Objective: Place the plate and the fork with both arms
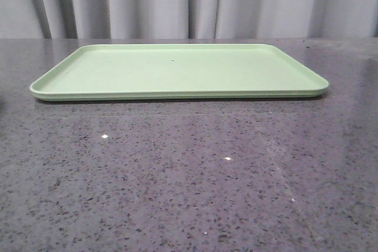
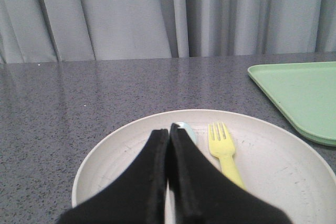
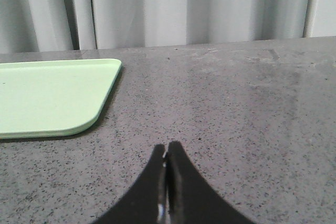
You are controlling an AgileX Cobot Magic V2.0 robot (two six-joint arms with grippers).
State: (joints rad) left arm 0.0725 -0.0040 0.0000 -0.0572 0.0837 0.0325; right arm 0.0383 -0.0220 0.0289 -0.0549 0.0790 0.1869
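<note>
In the left wrist view the pale cream plate (image 2: 278,166) lies on the grey table below my left gripper (image 2: 169,129), which is shut and empty above it. The yellow fork (image 2: 224,150) lies in the plate beside the fingers, prongs pointing away. A light blue round-ended utensil (image 2: 188,129) lies in the plate too, mostly hidden behind the fingers. My right gripper (image 3: 167,148) is shut and empty above bare table, to the right of the green tray (image 3: 47,98). Plate, fork and both grippers are out of the front view.
The flat light-green tray (image 1: 177,69) lies at the middle back of the dark speckled table (image 1: 189,181); its corner shows in the left wrist view (image 2: 299,93). Grey curtains hang behind the table.
</note>
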